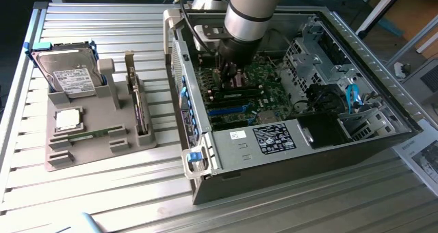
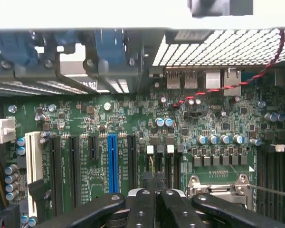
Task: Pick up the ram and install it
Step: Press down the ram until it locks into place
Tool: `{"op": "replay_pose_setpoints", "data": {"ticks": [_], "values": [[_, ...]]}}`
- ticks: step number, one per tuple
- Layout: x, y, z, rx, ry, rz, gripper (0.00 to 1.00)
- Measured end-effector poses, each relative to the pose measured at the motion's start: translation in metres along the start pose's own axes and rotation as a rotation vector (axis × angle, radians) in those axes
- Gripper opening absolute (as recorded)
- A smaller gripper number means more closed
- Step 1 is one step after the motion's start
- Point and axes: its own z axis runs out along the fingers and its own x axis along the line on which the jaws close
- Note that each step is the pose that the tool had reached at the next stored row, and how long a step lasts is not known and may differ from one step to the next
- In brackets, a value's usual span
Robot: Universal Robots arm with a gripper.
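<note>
Hand (image 2: 155, 199) is down inside the open PC case (image 1: 287, 156), just above the motherboard (image 2: 133, 128), fingers (image 2: 141, 209) pressed together w/ nothing visible between them. In ext. view the arm (image 1: 250, 12) reaches into the case from above. One ram stick (image 1: 87, 135) stands on edge in the grey holder tray (image 1: 102, 151) on the bench (image 1: 102, 192), well apart from the hand, beside the CPU chip (image 1: 68, 119). Hard drive (image 1: 68, 76) stands at tray's far end.
</note>
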Motion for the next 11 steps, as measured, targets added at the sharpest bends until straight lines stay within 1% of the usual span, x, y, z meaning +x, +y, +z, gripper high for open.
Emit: {"op": "replay_pose_setpoints", "data": {"ticks": [2,7,11], "values": [[0.0000,0.0022,0.0000,0.0011,0.0000,0.000,0.10],[0.0001,0.0030,0.0000,0.0013,0.0000,0.000,0.10],[0.0001,0.0054,0.0001,0.0024,-0.0001,0.000,0.10]]}}
